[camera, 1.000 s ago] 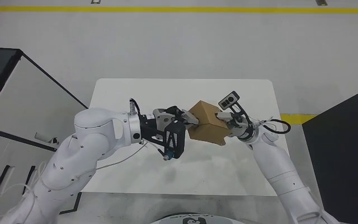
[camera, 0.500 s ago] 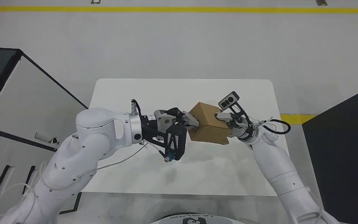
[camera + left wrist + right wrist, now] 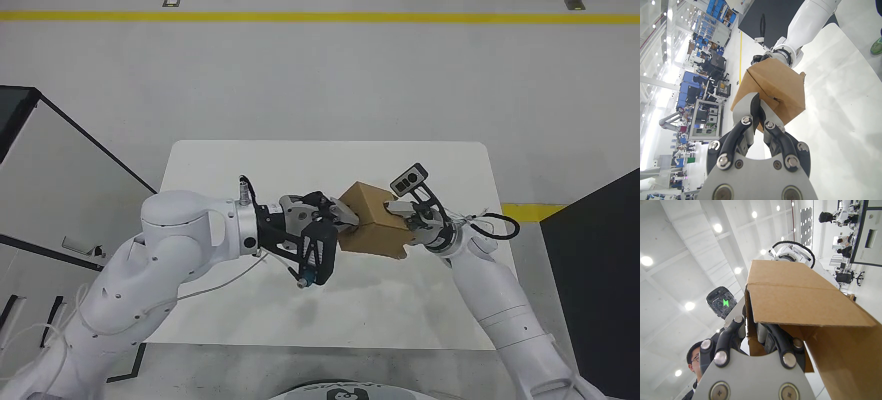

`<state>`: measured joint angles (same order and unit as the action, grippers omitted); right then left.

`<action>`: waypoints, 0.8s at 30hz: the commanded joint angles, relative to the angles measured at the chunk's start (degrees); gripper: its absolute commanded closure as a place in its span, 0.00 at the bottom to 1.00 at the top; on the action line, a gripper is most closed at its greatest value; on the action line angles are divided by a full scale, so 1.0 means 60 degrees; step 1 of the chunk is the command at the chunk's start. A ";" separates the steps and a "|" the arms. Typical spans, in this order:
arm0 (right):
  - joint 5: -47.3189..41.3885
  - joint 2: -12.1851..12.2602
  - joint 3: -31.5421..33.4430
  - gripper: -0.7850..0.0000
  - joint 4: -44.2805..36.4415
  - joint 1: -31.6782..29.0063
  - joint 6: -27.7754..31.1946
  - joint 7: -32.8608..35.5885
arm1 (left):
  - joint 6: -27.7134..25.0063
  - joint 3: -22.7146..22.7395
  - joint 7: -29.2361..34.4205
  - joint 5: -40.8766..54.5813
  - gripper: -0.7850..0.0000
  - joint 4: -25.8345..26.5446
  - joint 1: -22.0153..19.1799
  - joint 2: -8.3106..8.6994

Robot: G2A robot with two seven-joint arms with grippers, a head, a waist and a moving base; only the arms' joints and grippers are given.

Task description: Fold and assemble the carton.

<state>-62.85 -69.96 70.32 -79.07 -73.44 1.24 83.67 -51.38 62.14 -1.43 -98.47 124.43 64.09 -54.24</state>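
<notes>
We see the brown carton [image 3: 372,222] held above the white desk [image 3: 420,300] between both arms, the right gripper [image 3: 750,326] with its fingers clamped on one cardboard wall, the left gripper [image 3: 758,98] with fingers drawn narrow, tips against the opposite end's folded flaps.

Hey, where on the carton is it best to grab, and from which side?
Grip the thin wall at the open end of the carton, coming in from that end with one finger inside and one outside, as the right gripper does. A single panel edge suits a pinch; the folded end facing the left gripper offers only broad faces.
</notes>
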 commanded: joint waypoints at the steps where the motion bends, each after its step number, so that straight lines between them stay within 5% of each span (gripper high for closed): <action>1: 0.0000 0.0000 0.0000 1.00 0.0000 0.0000 0.0000 0.0000 | 0.0008 -0.0053 -0.0010 0.0004 1.00 -0.0023 -0.0036 -0.0011; 24: 0.0000 0.0000 0.0000 1.00 0.0000 0.0000 0.0000 0.0000 | 0.0131 -0.0087 0.0085 0.0102 1.00 -0.0199 -0.0267 -0.0067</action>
<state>-62.85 -69.96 70.32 -79.07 -73.44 1.24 83.67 -50.68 61.16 -0.99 -98.06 123.21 62.42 -54.69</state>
